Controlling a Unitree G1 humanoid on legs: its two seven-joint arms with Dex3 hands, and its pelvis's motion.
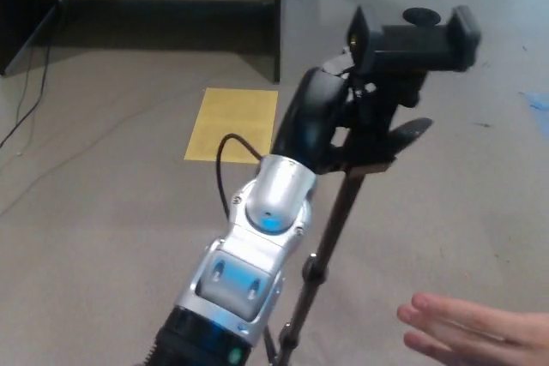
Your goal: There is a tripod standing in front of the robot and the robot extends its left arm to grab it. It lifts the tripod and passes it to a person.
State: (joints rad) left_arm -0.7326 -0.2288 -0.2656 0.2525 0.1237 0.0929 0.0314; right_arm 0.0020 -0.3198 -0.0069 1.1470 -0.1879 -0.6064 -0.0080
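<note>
Head view. My left hand, black with thick fingers, is wrapped closed around the upper stem of the black metal tripod, just below its clamp-style phone holder. My silver forearm rises from the near left edge toward the centre of the scene, with a thin black cable looping beside the wrist. The tripod is tilted: its head leans to the far right, and its slim pole runs down to the near centre, where the folded legs leave the lower edge. The phone holder sits at the far right, both end jaws standing up. I cannot tell from this view whether the tripod's feet touch the floor.

A person's open hand lies at the near right, palm up, apart from the pole. A yellow rectangular sheet lies flat on the beige carpet floor, left of my hand. A dark vertical partition edge stands at the far centre. My right hand does not appear.
</note>
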